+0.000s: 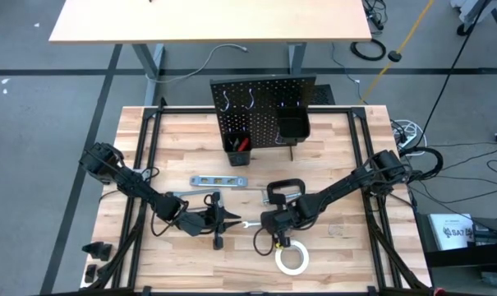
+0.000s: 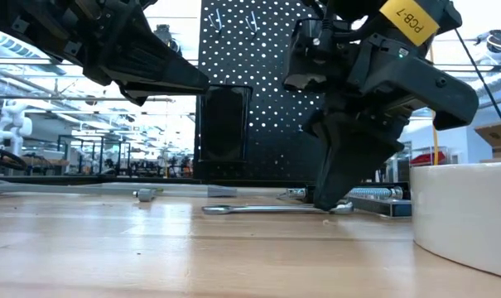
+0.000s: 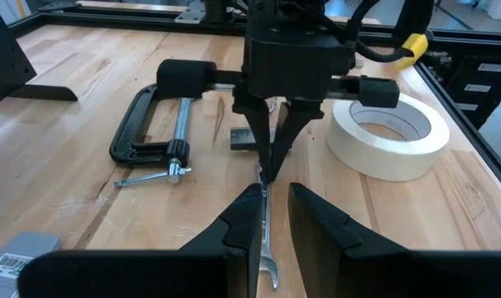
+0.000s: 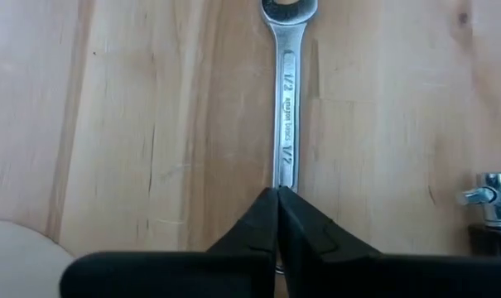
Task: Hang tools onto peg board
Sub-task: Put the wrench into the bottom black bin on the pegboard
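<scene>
Right gripper (image 4: pixel 277 199): my fingers are pressed together on the shank of the wrench (image 4: pixel 285 99), which lies flat on the table (image 4: pixel 151 124). My right wrist view shows the open-jaw end pointing away from me and stamped lettering along the shank; no other view shows that lettering.

Left gripper (image 3: pixel 271 219): my fingers stand a little apart, hanging well above the wrench's open-jaw end without a grip I can confirm. The left wrist view shows that open end, and it also shows my right gripper coming straight down onto the wrench from above.

C-clamp (image 3: pixel 151 132): black, lying on the table just beside the wrench, its silver screw toward the camera.

White tape roll (image 3: pixel 388 132): flat on the table near my right gripper; in the low view it fills the right edge.

Silver level (image 1: pixel 218 180): seen only from above, lying between the wrench and the peg board.

Peg board (image 1: pixel 263 111): black, upright at the far side of the table. The high view shows two silver hooks near its top, one bin holding red-handled tools (image 1: pixel 241 144), and a second bin (image 1: pixel 292 126).
</scene>
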Robot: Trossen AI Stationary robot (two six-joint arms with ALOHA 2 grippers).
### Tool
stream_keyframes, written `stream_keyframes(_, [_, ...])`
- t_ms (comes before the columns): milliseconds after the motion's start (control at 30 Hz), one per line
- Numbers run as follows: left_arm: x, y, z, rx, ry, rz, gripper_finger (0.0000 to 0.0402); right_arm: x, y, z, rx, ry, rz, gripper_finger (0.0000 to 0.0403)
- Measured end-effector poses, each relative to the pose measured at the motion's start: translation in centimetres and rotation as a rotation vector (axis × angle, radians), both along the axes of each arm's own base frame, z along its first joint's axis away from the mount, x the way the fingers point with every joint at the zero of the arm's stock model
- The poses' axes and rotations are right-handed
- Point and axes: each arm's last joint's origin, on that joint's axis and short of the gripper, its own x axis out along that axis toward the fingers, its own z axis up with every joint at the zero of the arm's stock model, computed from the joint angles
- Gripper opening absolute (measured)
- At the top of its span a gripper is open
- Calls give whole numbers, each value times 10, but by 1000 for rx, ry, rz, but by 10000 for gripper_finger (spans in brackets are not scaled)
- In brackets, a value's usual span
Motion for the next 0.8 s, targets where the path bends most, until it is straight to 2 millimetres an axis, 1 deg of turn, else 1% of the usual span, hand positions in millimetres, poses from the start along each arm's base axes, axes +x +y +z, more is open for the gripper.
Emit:
stream_keyframes(267, [0, 0, 0, 1, 2, 0, 66, 12, 8, 26, 1, -50, 40, 1])
stream_keyframes(433, [-1, -1, 0, -4, 3, -2, 66, 4, 9, 24, -15, 20, 43, 1])
stream_keyframes(533, [-1, -1, -2, -48, 17, 18, 66, -3, 10, 22, -28, 87, 25, 1])
stream_keyframes(700, [2, 4, -6, -96, 120, 63, 66, -1, 11, 23, -21, 63, 32, 1])
stream_keyframes(800, [3, 4, -5, -109, 129, 53, 66, -1, 11, 24, -22, 62, 34, 1])
